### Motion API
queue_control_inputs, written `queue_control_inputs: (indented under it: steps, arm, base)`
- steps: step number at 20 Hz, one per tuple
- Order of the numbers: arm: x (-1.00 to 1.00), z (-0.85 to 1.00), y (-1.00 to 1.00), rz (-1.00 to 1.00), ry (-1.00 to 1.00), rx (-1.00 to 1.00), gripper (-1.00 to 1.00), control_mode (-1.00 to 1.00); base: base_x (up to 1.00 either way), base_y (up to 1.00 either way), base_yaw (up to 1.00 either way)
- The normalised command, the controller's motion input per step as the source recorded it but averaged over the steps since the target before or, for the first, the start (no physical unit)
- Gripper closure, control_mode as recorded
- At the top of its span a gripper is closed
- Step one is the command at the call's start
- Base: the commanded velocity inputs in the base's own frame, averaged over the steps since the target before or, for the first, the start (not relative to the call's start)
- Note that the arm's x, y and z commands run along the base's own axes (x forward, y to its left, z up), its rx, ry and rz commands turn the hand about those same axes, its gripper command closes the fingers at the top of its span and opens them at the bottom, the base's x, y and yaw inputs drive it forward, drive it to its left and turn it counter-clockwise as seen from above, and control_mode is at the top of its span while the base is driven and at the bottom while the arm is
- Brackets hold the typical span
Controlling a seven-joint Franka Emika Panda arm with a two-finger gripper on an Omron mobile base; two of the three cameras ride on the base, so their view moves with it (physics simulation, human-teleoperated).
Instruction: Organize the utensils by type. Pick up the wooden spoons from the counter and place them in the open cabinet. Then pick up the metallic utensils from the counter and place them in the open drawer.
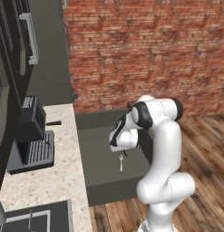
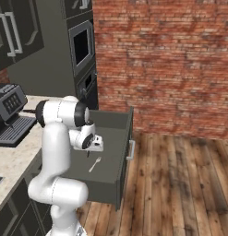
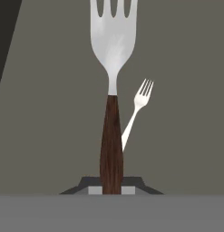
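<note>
Brick wall behind, wood floor at right, beige counter (image 1: 45, 172) along the left w/ a coffee machine (image 1: 31, 136) on it. Open drawer (image 2: 119, 138) sticks out from the dark cabinet fronts, and the arm hangs right over it.

Gripper (image 3: 111, 188) is pinched tight on a utensil w/ a dark brown handle and a silver fork-shaped head (image 3: 112, 41) (the task's second metallic piece; reads as a fork here, not clearly a knife). It is held roughly level above the drawer floor; in the left base view it shows as a small dark sliver (image 1: 121, 162) under the hand, not yet touching the bottom as far as I can tell.

Small silver fork (image 2: 94, 164) already lies flat on the drawer bottom, just beside the spot under the held piece, also seen in the hand view (image 3: 137, 108).

Progress, my read: late stage. One metal item is in, the other is poised for release. No spoons visible on the counter part in view, so the spoon half is prob done, but the upper cabinet interior can't be checked from here. Left to do: lower or let go of the held piece into the drawer.
</note>
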Motion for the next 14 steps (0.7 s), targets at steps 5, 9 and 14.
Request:
queue_control_inputs:
  steps: [5,9,14]
  arm:
    - [0.29,-0.44,0.0,0.0,0.0,0.0,1.0,-1.0]
    - [0.27,-0.47,0.0,0.0,0.0,0.0,1.0,-1.0]
    - [0.25,-0.48,0.0,0.0,0.0,0.0,1.0,-1.0]
  base:
    - [0.0,0.0,0.0]
    - [0.0,0.0,0.0]
    - [0.0,0.0,0.0]
